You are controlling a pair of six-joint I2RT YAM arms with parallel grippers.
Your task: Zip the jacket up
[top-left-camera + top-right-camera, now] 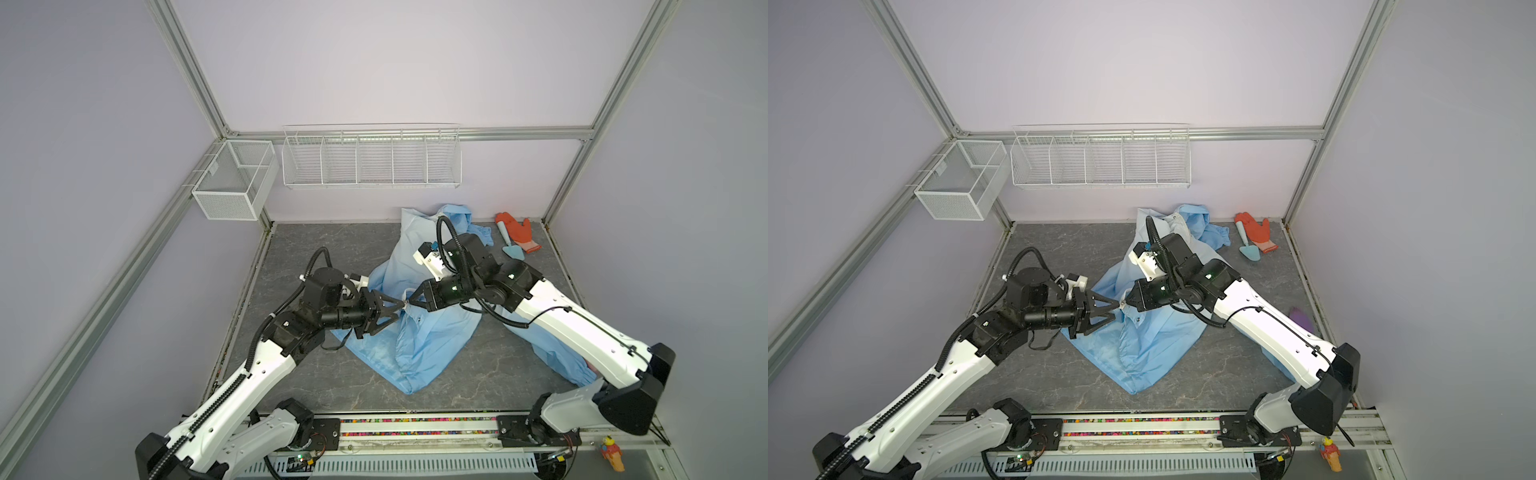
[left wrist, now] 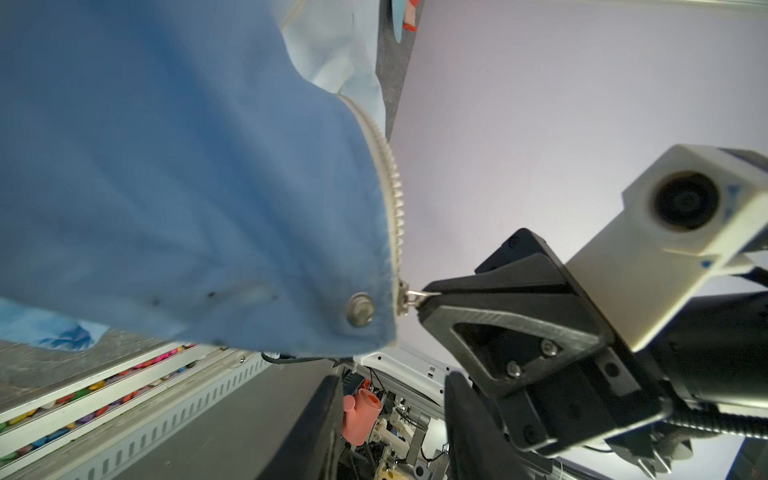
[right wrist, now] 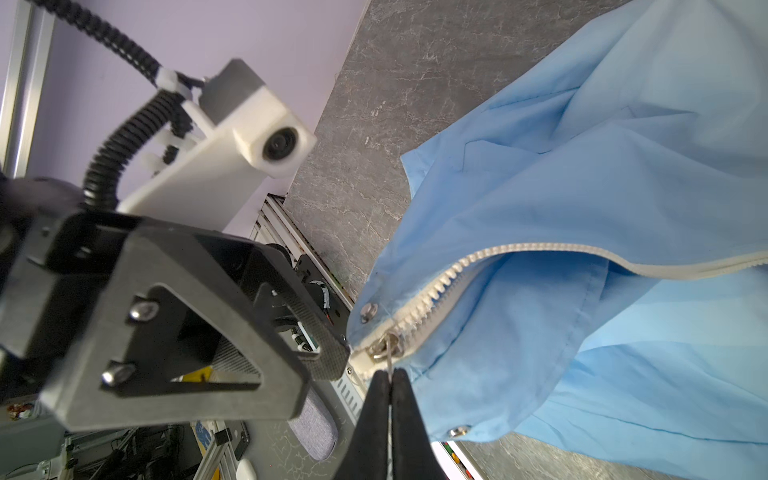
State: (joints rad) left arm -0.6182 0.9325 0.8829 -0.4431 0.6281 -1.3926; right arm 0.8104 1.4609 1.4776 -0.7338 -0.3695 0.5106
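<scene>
Jacket [image 1: 419, 345] is lying crumpled on the grey desk [image 1: 324, 249], running from the middle toward the back, with one end bunching up by the rear wall. We are meeting over its front edge with both arms.

Our right pincer [image 1: 409, 305] is clenching tight on the thin metal pull tab [image 3: 390, 362] of the slider [image 3: 384, 345], which is sitting at the very foot of the white zipper [image 3: 540, 248]. In the right wrist view its two black fingers [image 3: 409, 415] are pressing flat together with the tab running between them. Beyond the slider the two toothed rows are lying apart, so the front is gaping open.

Our left pincer [image 1: 399, 313] is standing released, jaws spreading apart with nothing between them. One tip is sitting right at the hem beside the slider; whether it is touching the cloth, we cannot tell.

A snap button [image 2: 360, 308] is showing on the fabric just beside the zipper's foot. At the back right an orange glove [image 1: 519, 230] is lying near the jacket's rear end.
</scene>
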